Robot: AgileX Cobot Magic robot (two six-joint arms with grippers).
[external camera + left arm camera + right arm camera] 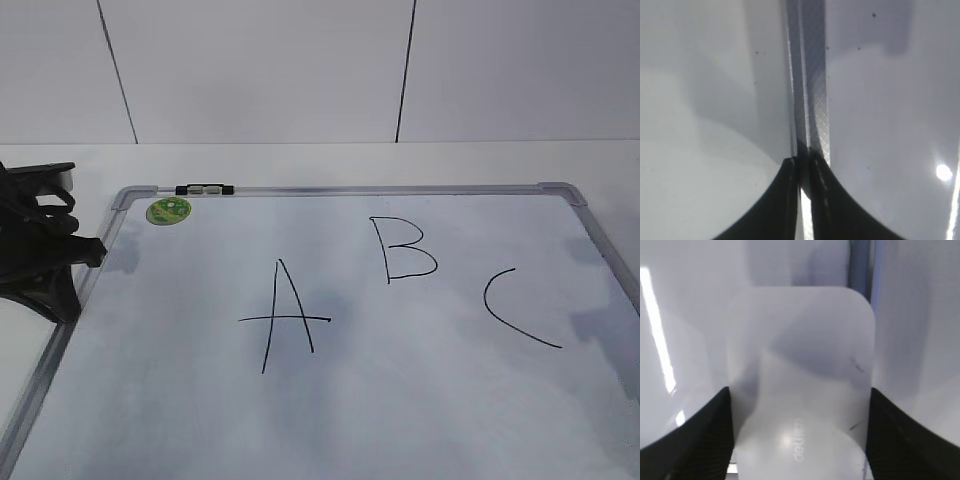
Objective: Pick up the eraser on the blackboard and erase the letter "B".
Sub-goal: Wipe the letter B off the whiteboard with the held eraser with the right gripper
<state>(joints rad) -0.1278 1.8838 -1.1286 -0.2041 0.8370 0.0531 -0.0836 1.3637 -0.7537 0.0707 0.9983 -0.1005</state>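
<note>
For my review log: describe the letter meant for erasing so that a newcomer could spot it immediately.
On the blackboard, actually a white board with a grey frame, three black hand-drawn letters run left to right. The letter "B" is the middle one and sits highest, marked out by two closed bowls, unlike the crossed "A" and open "C".

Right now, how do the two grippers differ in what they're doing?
The left gripper has its jaws nearly together with nothing between them; the right gripper is spread wide, with the white eraser filling the gap between its fingers. The left gripper sits over the blackboard's frame at the left edge; the right gripper is outside the exterior view. Both have black fingers and point down at the blackboard.
</note>
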